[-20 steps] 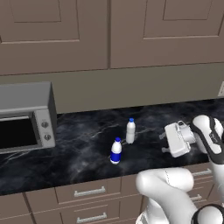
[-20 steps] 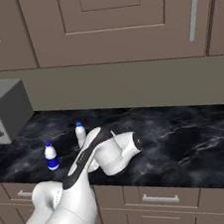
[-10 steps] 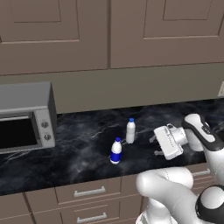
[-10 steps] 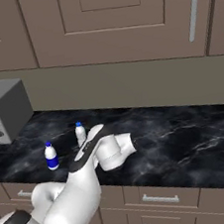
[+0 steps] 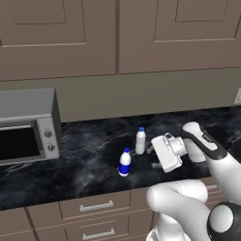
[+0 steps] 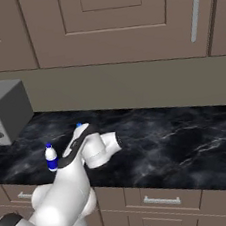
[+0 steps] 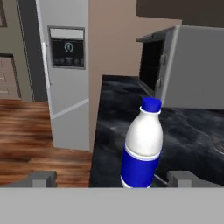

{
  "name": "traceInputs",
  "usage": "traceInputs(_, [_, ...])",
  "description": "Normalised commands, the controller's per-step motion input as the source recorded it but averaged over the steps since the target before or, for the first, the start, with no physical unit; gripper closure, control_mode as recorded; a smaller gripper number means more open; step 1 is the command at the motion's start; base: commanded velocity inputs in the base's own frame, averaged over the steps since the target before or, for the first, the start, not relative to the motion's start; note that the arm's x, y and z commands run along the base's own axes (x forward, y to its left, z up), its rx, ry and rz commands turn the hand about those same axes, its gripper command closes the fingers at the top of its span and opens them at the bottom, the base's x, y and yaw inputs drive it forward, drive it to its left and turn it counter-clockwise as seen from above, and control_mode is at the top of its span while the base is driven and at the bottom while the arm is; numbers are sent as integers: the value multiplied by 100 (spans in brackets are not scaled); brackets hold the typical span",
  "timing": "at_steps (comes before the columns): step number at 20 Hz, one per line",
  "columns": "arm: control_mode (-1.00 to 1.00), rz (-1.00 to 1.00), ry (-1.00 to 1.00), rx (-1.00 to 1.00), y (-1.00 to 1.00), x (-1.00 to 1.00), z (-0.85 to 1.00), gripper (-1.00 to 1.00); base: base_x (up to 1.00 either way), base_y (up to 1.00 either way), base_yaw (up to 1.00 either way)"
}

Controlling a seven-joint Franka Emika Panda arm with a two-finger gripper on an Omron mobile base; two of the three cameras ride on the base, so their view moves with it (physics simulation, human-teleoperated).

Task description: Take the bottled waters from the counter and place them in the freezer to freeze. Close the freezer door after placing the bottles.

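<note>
Nothing is moved yet: both bottles, the plain one (image 5: pixel 140 141) and the blue-labelled one (image 5: pixel 124 162), stand on the bench (image 5: pixel 84 160). The gripper (image 7: pixel 111 178), jaws wide and empty, faces the labelled bottle; freezer steps all remain.

On the black marble worktop (image 6: pixel 178 136), a small white bottle with a blue label band (image 6: pixel 51 157) stands upright near the front edge, toward the left end. The blue cap of a second bottle (image 6: pixel 79 125) peeks out from behind the white arm (image 6: pixel 84 149), which reaches over the front edge and covers the rest of it. A grey microwave (image 6: pixel 2 117) sits at the left end against the wall. Brown wall cabinets (image 6: pixel 113 19) hang above, and drawers with silver handles (image 6: pixel 162 200) run below.
</note>
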Motion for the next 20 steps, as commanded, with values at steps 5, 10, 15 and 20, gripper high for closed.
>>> traceInputs(5, [-100, 0, -4, 0, 52, 12, -1, -100, 0, 0, 0])
traceInputs(10, [-100, 0, 0, 0, 37, 8, -6, -100, 0, 0, 0])
traceInputs(15, [-100, 0, 0, 0, 15, 0, -16, -100, 0, 0, 0])
traceInputs(20, [-100, -3, 0, 0, 6, 2, -9, -100, 0, 0, 0])
